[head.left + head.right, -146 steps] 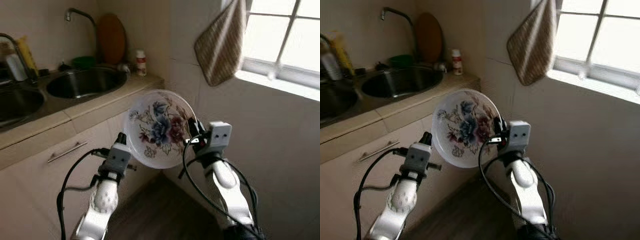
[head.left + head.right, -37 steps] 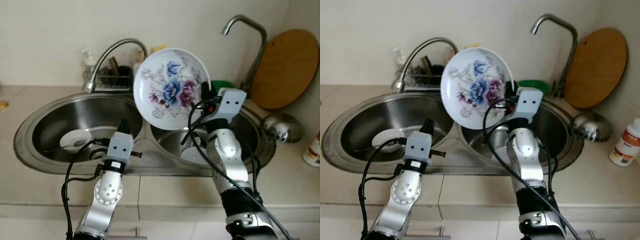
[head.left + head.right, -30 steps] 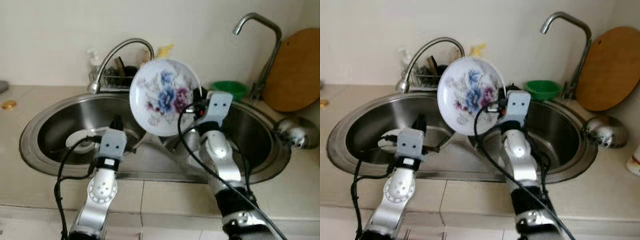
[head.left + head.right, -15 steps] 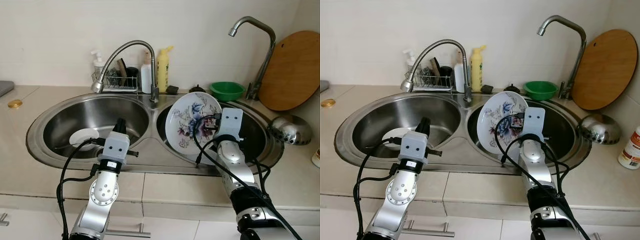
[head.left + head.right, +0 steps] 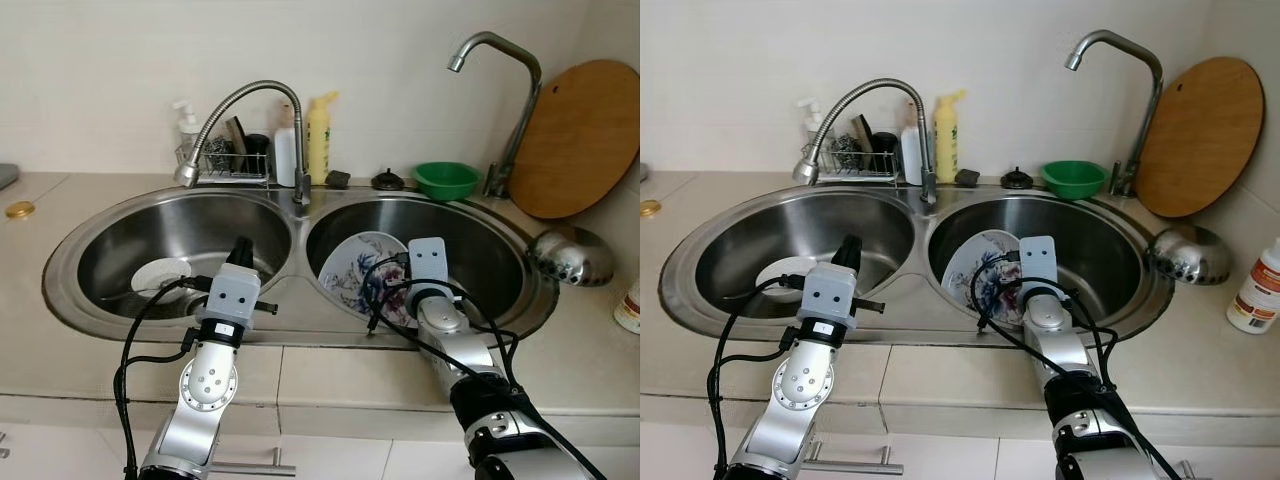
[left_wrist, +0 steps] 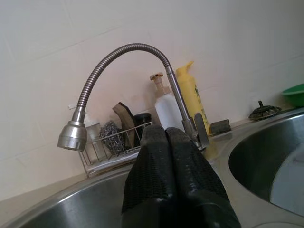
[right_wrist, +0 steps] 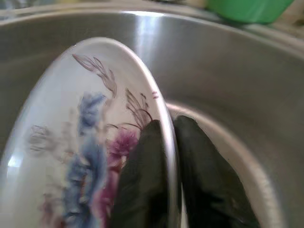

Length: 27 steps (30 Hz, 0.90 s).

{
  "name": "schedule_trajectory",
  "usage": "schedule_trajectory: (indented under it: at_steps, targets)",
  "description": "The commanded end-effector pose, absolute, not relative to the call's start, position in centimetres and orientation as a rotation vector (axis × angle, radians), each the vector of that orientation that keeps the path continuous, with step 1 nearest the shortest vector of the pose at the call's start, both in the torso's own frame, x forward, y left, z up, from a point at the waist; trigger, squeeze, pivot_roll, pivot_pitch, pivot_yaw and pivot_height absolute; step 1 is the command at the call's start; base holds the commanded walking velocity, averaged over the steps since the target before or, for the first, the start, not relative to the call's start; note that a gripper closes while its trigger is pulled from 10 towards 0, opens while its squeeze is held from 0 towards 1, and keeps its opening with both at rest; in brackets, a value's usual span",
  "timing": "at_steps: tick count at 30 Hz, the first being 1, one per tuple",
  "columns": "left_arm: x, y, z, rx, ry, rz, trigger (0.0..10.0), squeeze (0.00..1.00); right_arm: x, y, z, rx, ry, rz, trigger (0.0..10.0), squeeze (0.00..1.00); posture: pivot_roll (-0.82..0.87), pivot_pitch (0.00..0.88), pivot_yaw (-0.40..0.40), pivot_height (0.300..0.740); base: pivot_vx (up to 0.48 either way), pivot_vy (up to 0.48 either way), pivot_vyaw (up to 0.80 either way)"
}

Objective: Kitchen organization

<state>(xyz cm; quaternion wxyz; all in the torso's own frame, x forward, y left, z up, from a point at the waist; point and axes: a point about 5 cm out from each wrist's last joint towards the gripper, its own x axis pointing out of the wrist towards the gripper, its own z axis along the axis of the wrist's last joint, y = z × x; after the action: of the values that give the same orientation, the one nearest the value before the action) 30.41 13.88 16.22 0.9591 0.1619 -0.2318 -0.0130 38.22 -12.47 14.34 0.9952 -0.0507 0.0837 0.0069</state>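
Observation:
A white plate with blue and purple flowers (image 5: 358, 283) stands tilted on edge inside the right basin (image 5: 500, 262) of a steel double sink. My right gripper (image 7: 168, 133) is shut on the plate's rim, one black finger on each face; its wrist sits low over the basin's near wall. My left gripper (image 5: 243, 250) hovers over the near edge of the left basin (image 5: 110, 235), shut with nothing between its fingers (image 6: 166, 147). A small white dish (image 5: 160, 274) lies in the bottom of the left basin.
A flexible tap (image 5: 240, 100) arches over the left basin and a tall tap (image 5: 500, 60) stands behind the right one. Behind the sink are a wire rack (image 5: 225, 162), a yellow bottle (image 5: 318, 135) and a green bowl (image 5: 447, 180). A wooden board (image 5: 585, 135) and steel bowl (image 5: 568, 255) are at right.
My right gripper has brought the plate down from above the sink's divider into the right basin. Earlier the camera turned from the window corner to face the sink. The left arm has risen and shifted a little.

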Motion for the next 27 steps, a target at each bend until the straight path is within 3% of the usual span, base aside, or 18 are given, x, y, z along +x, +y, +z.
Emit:
schedule_trajectory:
  at_steps: [1,9,14,19,21,26,27]
  targets:
    - [30.5,13.6,16.0,0.335,-0.455,-0.037,10.0,0.00,37.6,-11.9,12.4,-0.059,0.254,0.040,10.0,1.00,0.05,0.000,-0.008,0.740,0.000,0.000,0.00]
    - [30.5,13.6,15.8,0.336,-0.449,-0.040,10.0,0.00,37.2,-12.7,11.8,0.024,0.263,-0.005,10.0,1.00,0.05,0.000,-0.007,0.740,0.000,0.000,0.00]
    - [30.4,13.6,15.7,0.330,-0.444,-0.039,10.0,0.00,37.2,-14.2,14.2,0.183,0.071,-0.089,10.0,1.00,0.05,0.000,-0.007,0.740,0.000,0.000,0.00]
    - [30.4,13.6,15.7,0.322,-0.444,-0.039,10.0,0.00,37.0,-15.0,15.5,0.206,-0.041,-0.118,10.0,1.00,0.05,0.000,-0.010,0.740,0.000,0.000,0.00]
    - [30.4,13.7,15.7,0.314,-0.444,-0.038,10.0,0.00,36.3,-15.8,17.7,0.202,-0.214,-0.152,10.0,1.00,0.05,0.000,-0.012,0.740,0.000,0.000,0.00]
    - [30.1,13.6,15.7,0.302,-0.450,-0.042,10.0,0.00,35.3,-15.0,19.9,0.190,-0.366,-0.101,10.0,1.00,0.05,0.000,-0.011,0.740,0.000,0.000,0.00]
    - [30.1,13.6,15.7,0.295,-0.451,-0.044,10.0,0.00,35.0,-14.6,20.1,0.187,-0.382,-0.081,10.0,0.87,0.04,0.000,-0.010,0.740,0.000,0.000,0.00]
